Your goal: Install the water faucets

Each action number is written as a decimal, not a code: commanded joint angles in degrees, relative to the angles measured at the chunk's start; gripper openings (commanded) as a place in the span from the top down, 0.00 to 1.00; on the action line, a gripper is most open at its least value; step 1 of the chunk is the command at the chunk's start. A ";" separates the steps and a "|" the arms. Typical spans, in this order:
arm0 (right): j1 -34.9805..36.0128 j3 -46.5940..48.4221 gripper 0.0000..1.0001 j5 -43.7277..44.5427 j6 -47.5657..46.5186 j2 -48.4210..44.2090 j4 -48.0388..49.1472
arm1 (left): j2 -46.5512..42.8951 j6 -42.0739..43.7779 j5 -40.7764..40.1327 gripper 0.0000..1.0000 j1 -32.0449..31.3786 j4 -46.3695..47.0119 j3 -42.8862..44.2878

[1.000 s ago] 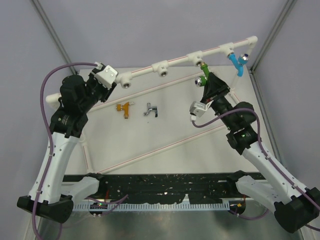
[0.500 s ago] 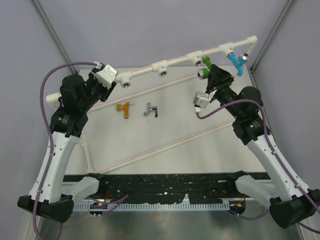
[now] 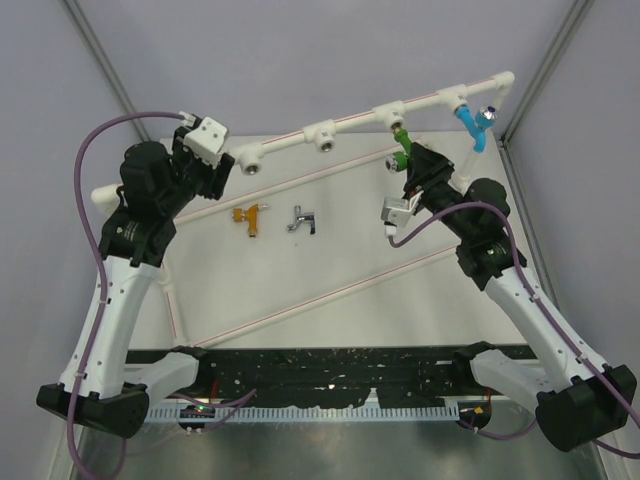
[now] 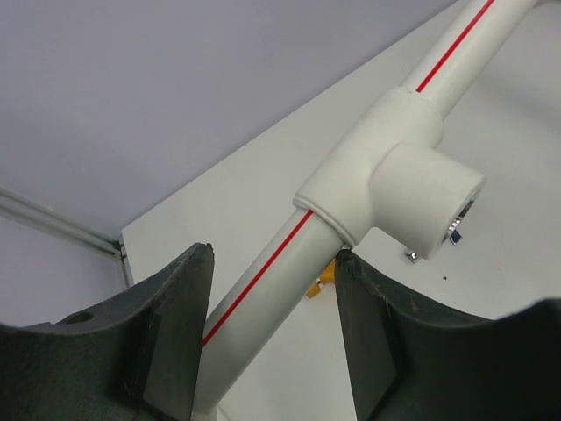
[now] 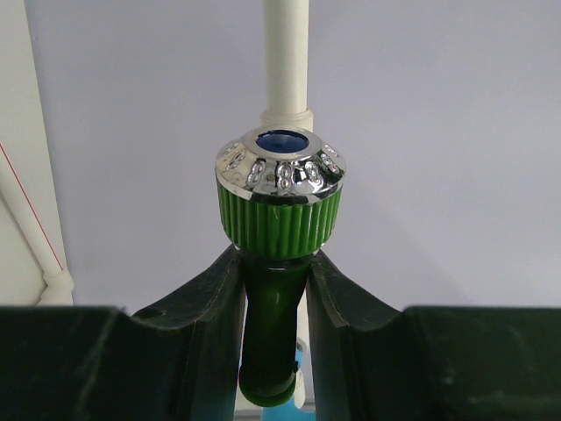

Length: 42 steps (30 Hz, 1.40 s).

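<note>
Green faucet: glossy plastic, ribbed collar, chrome cap; white pipe matt, probably plastic.

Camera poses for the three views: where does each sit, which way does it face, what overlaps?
Top external: above and behind the arm bases, looking down on the table; both arms show.
Left wrist: behind the left gripper, looking forward past its fingers at the white pipe running between them.
Right wrist: behind the right gripper, looking forward past its fingers at the green faucet they clamp.
Shared: top external also shows that pipe and faucet.
</note>
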 commanded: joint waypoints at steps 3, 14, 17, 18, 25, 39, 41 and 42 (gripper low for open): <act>-1.40 -1.88 0.94 -0.35 -2.31 -0.04 9.18 | 3.51 -5.51 0.75 0.35 0.62 -9.00 0.06; -1.40 -1.18 0.95 -2.29 -1.69 0.40 9.53 | 3.42 -5.24 1.11 0.19 0.62 -9.27 0.06; -1.40 -1.01 0.94 -2.81 -1.52 0.75 9.18 | 3.42 -5.16 1.37 0.19 0.62 -9.26 -0.02; -1.32 -0.66 0.95 -3.16 -1.26 1.10 9.09 | 3.34 -5.16 1.46 0.20 0.62 -9.26 -0.02; -0.18 1.28 0.95 1.39 -1.78 3.30 7.16 | 2.72 -5.77 2.16 0.20 0.62 -9.62 -0.29; 7.47 2.51 0.95 14.14 -3.89 5.68 5.76 | 1.49 -6.83 3.48 0.21 -0.26 -7.86 -3.71; 7.47 3.30 0.95 14.76 -3.71 5.59 3.40 | 1.40 -6.83 3.39 0.22 -0.26 -7.51 -3.98; 7.56 4.95 0.95 15.20 -3.54 5.94 1.64 | 1.40 -6.91 3.48 0.22 -0.34 -7.42 -4.07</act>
